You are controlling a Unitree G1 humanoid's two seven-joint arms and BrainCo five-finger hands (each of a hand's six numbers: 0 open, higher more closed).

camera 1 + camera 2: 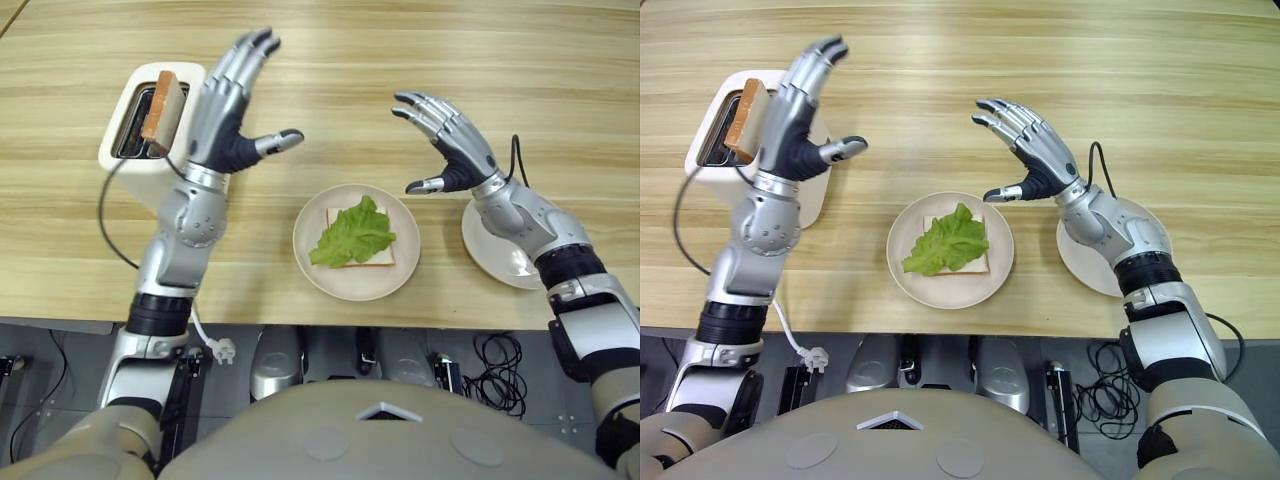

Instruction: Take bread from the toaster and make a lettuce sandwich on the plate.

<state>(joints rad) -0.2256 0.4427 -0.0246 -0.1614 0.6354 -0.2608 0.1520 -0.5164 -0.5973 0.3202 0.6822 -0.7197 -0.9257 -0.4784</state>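
Wooden counter (420, 60) carries the toaster (125, 168) at the robot's left. One bread slice (163, 108) stands upright in its slot, apparently raised clear of the top. The left hand (225, 110) is spread wide, holds nothing, and sits just right of that slice, making it the nearer hand. The right hand (450, 140), also spread and unladen, hovers right of the plate (315, 265), where lettuce (352, 233) covers a base slice (385, 258).

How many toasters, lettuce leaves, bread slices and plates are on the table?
White toaster: 1
Green lettuce leaf: 1
Bread slices: 2, a toasted one in the toaster and a white one under the lettuce
Round cream plates: 2, the middle one and the right one
Total: 6
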